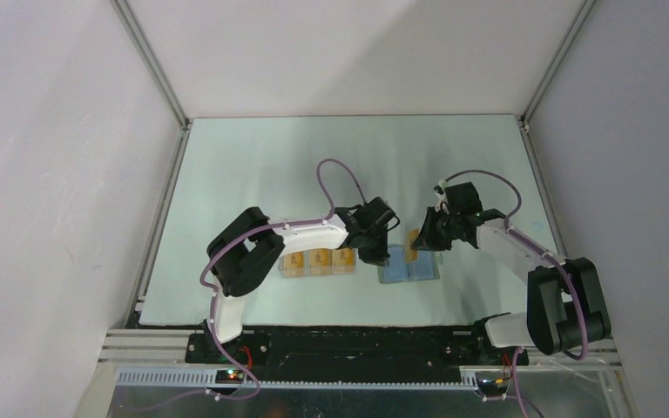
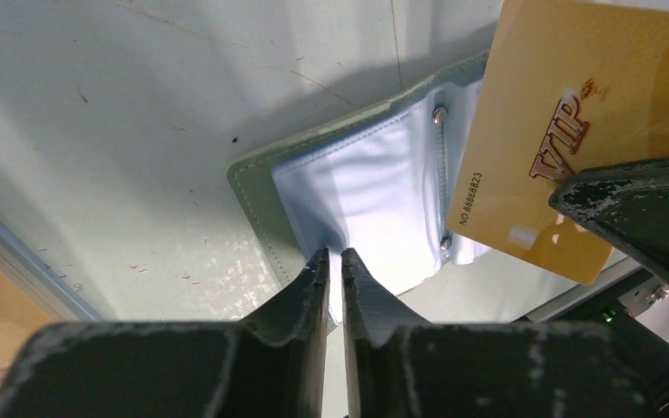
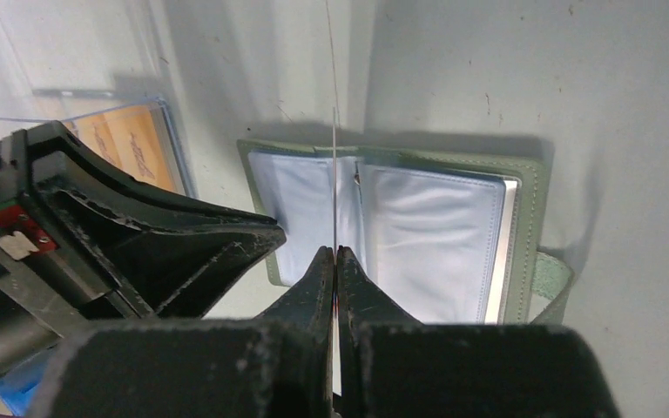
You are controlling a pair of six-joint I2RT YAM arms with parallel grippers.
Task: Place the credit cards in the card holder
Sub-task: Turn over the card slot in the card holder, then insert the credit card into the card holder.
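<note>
An open grey-green card holder point(image 1: 409, 268) lies flat on the pale bench point(image 1: 253, 165), its light blue sleeves facing up and its snap tab point(image 3: 550, 279) at one side. The right end effector point(image 1: 420, 237), at the holder's 12 o'clock, is clamped on a gold credit card point(image 2: 566, 131) marked VIP, held upright over the sleeves. The left end effector point(image 2: 334, 261), at 10 o'clock, is closed to a thin slit at a sleeve's edge; whether it pinches the sleeve cannot be told. More credit cards point(image 1: 318, 260) sit in a clear box point(image 1: 289, 273) at 9 o'clock.
</note>
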